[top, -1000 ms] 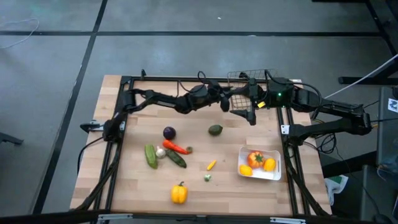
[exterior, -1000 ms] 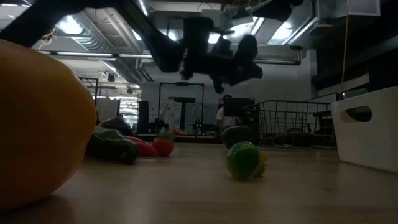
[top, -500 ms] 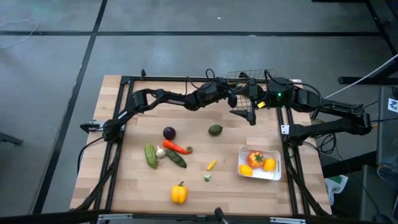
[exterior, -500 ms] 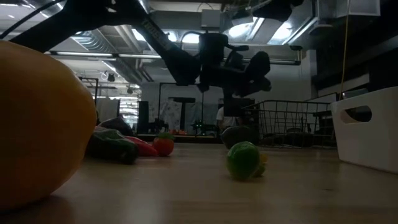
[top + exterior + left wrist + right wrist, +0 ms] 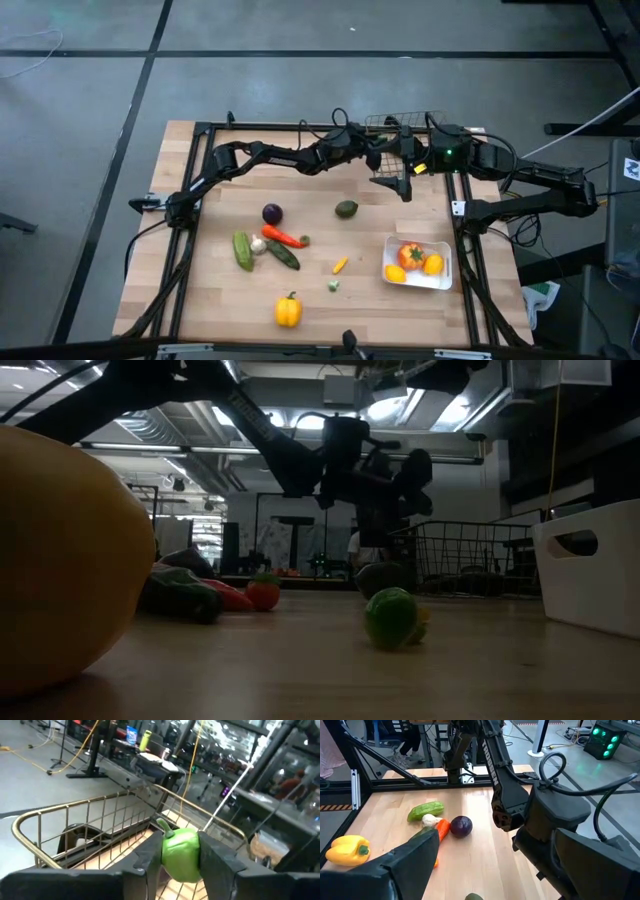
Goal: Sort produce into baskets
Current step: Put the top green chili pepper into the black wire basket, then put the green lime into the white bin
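Note:
My left gripper (image 5: 180,862) is shut on a small green pepper (image 5: 181,854) and hangs over the near rim of the square wire-mesh basket (image 5: 95,827) at the table's far side (image 5: 402,135). It also shows in the high view (image 5: 376,157) and the low view (image 5: 392,468). My right gripper (image 5: 399,186) is open and empty just in front of the basket. The white tray (image 5: 417,263) holds a tomato and lemons. Eggplant (image 5: 272,213), carrot (image 5: 281,238), garlic (image 5: 258,244), cucumbers (image 5: 242,250) and a yellow pepper (image 5: 288,310) lie on the table. My left gripper pinches the green pepper's two opposite sides (image 5: 166,855) between its two fingers. The pepper's stem end (image 5: 164,826) sticks out beyond the fingertips. The pepper is lifted clear, above the wire basket's open top.
A dark green avocado-like piece (image 5: 346,209), a small orange-yellow piece (image 5: 340,265) and a small green piece (image 5: 333,286) lie mid-table. A black frame (image 5: 300,128) runs round the table's edges. My two arms stand close together by the basket.
My left gripper has carried the green pepper toward the table's right and far edge, up to the wire basket, and has stayed shut on it.

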Action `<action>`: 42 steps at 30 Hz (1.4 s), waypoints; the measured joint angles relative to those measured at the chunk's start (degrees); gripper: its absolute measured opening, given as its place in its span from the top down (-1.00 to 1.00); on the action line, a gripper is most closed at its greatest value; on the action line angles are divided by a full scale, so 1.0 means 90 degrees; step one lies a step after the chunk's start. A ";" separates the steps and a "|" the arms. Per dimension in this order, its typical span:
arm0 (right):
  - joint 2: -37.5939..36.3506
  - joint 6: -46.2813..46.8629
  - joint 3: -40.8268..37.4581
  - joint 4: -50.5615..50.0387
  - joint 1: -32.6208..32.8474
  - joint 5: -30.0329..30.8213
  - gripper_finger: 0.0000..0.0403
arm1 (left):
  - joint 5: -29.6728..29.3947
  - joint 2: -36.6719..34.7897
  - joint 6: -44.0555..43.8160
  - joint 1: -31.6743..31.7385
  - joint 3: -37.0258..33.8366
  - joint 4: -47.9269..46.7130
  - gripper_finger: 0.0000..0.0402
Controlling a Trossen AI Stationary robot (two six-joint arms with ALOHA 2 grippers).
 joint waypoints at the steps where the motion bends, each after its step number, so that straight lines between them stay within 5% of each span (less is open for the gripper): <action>1: 0.0000 0.0000 0.0000 0.0001 0.0000 0.0000 -0.95 | -0.0039 0.0000 -0.0050 0.0000 0.0002 -0.0007 0.43; 7: 0.0002 0.0000 0.0000 0.0003 0.0000 0.0000 -0.95 | -0.0072 0.0002 0.0165 0.0000 0.0003 -0.0295 0.40; 17: 0.0002 0.0000 0.0000 0.0002 0.0000 -0.0002 -0.95 | 0.0094 0.0001 -0.0255 0.0000 0.0003 -0.0411 -0.10; 24: 0.0002 0.0003 0.0002 -0.0088 0.0000 -0.0128 -0.95 | 0.0694 -0.0441 0.0209 0.0096 0.0003 -0.0997 -0.14; 42: 0.0547 0.0076 0.0007 -0.0690 0.0648 -0.0404 -0.95 | 0.1353 -0.3346 0.2355 0.0095 -0.0026 -0.6428 -0.07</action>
